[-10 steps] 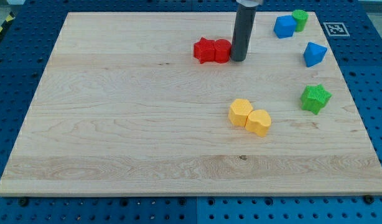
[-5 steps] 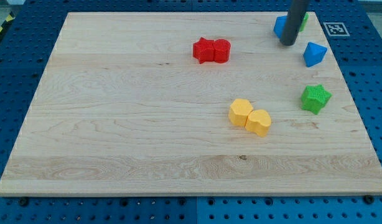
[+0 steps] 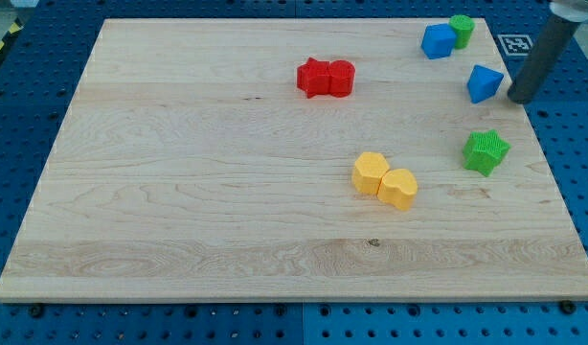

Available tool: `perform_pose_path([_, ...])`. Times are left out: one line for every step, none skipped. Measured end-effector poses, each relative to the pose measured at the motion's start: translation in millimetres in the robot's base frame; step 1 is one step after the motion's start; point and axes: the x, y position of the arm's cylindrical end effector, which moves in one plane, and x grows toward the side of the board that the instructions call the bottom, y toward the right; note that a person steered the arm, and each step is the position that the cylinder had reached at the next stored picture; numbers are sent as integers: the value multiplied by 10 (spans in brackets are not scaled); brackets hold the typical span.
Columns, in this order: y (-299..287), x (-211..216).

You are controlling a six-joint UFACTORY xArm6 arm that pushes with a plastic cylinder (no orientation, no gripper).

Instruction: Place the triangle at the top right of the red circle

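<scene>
From the camera view, my tip (image 3: 521, 99) sat just to the view's right of the blue triangle (image 3: 484, 83) — close, though I couldn't tell if it touched. The rod carries no end effector jaws. The red circle (image 3: 341, 78) lay well to the view's left on the worktop (image 3: 179, 192), touching a red star-like block (image 3: 315, 77).

Single raised view over whole board (image 3: 179, 192)

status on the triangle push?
My tip just right of the blue triangle, close, contact unclear. Red circle far to the view's left, touching a red star. Path between them open.
</scene>
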Motion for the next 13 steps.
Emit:
perform_pose_path([-353,-41])
perform_pose_path([-446,-240])
perform_pose_path([-446,-401])
perform_pose_path([-447,-409])
perform_pose_path([-447,-447])
perform_pose_path([-447,-580])
perform_pose_path([-450,-724])
perform_pose_path([-459,-811])
perform_pose_path([-489,-863])
perform_pose_path([-628,-863])
perform_pose_path([-854,-854])
perform_pose_path([-1127,-854])
perform_pose_path([-1432,-855])
